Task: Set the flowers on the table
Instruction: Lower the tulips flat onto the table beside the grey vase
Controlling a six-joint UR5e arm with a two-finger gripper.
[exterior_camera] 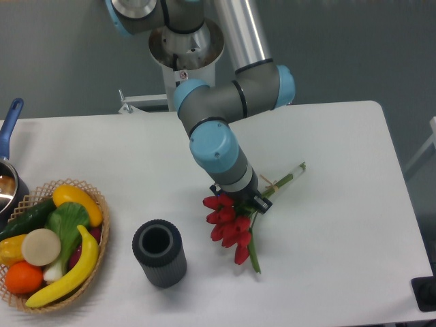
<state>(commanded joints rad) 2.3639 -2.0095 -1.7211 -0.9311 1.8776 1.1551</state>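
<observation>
Near the middle of the white tabletop (327, 136), the flowers (230, 221) are under the arm's wrist, red heads clustered toward the front edge and green stems running up and to the right, their cut ends pointing toward the far right corner. A thin band shows on the stems just beyond the wrist. One long leaf trails down from the heads toward the front. The claw (246, 201) sits right at the bunch, at the place where heads meet stems; its fingers are mostly hidden by the wrist and the blooms, so I cannot tell whether they are spread or pinching the stems. The underside of the bunch below the claw is hidden too, so I cannot tell whether it is resting on the surface or held up off it.

To the left of the flowers, apart from them, a dark ribbed cylinder (159, 253) stands upright with its mouth open upward. Further left, at the tabletop's edge, a woven basket (96, 197) holds a banana, an orange and other produce. A blue-handled pot (8, 178) is partly visible at the far left.
</observation>
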